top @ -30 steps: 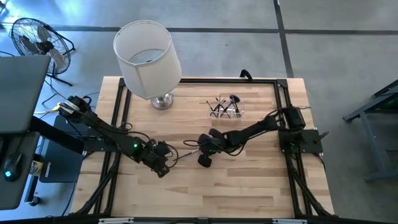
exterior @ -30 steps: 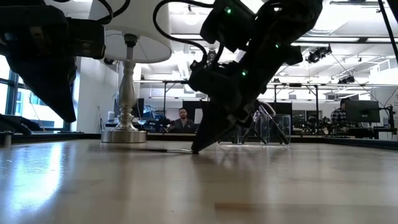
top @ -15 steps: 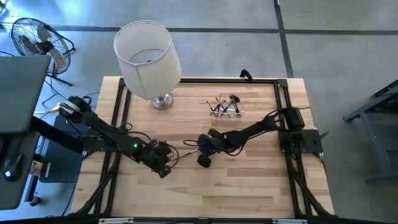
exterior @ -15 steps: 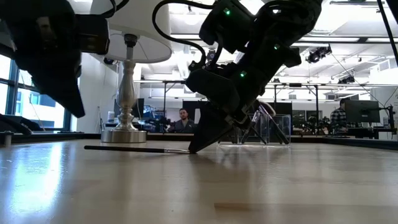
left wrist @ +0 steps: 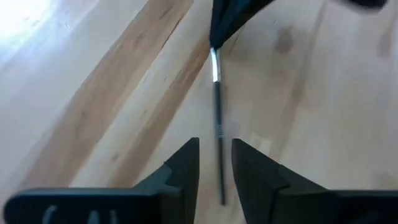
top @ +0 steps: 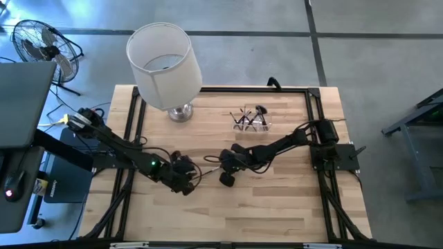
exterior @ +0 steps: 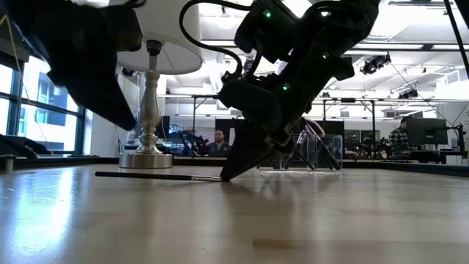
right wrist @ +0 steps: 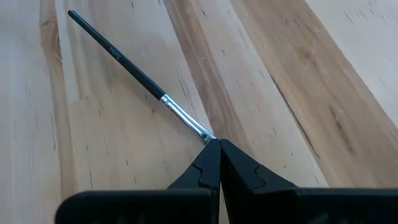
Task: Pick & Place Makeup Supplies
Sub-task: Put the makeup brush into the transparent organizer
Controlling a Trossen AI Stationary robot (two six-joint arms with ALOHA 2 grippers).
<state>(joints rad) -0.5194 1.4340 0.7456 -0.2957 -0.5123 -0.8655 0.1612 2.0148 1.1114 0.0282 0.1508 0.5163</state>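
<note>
While the brush (right wrist: 144, 79) lies flat on the bench (top: 277, 207) well in front of the lamp (top: 166, 66), its tip is pinched by the right pincer (right wrist: 214, 144), whose fingers are pressed together. The left pincer (left wrist: 214, 163) is held above the handle end, fingers apart, straddling it. Bare wood is seen around the brush. More brushes (top: 250, 119) stand in a clear holder right of the lamp, hard to tell apart.
</note>
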